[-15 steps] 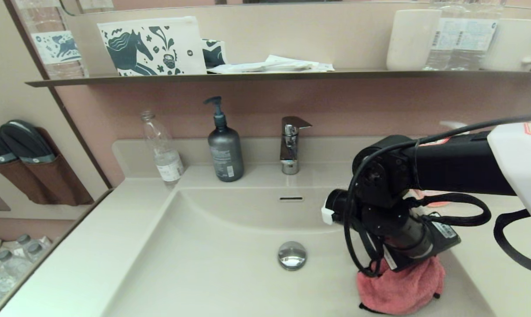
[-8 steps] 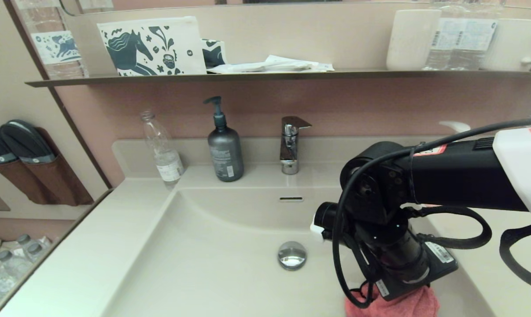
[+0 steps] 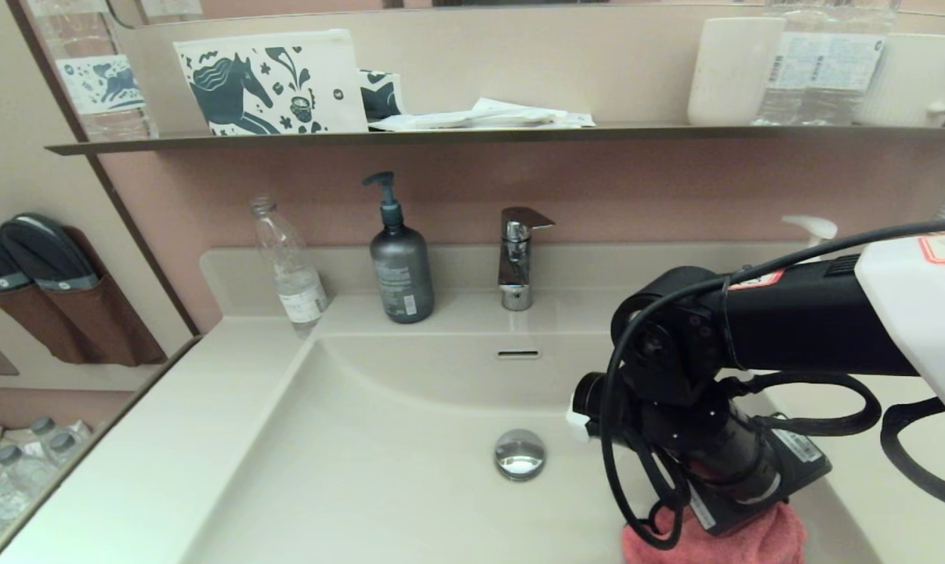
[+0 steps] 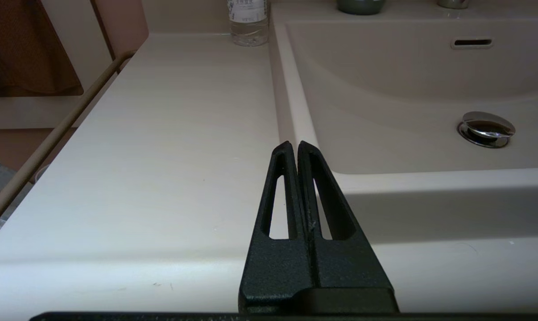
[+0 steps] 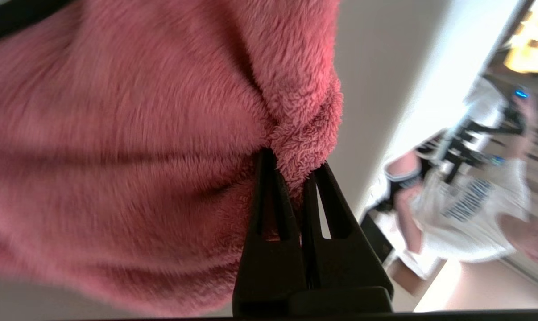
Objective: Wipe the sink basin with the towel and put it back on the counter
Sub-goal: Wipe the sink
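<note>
Risk: right tool (image 5: 291, 171) pinches only a small fold of coral-pink fluffy terry towel (image 3: 715, 540); drag across cream-white sink basin (image 3: 378, 470) could pull it free. Left tool (image 4: 294, 149) closed, parked over counter (image 4: 162, 156).

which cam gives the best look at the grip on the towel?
Right wrist view. It shows the right hand shut on a bunched fold of the towel, filling most of the picture. The head view shows only a strip of towel below the arm, in the sink basin. The left wrist view shows no towel.
</note>
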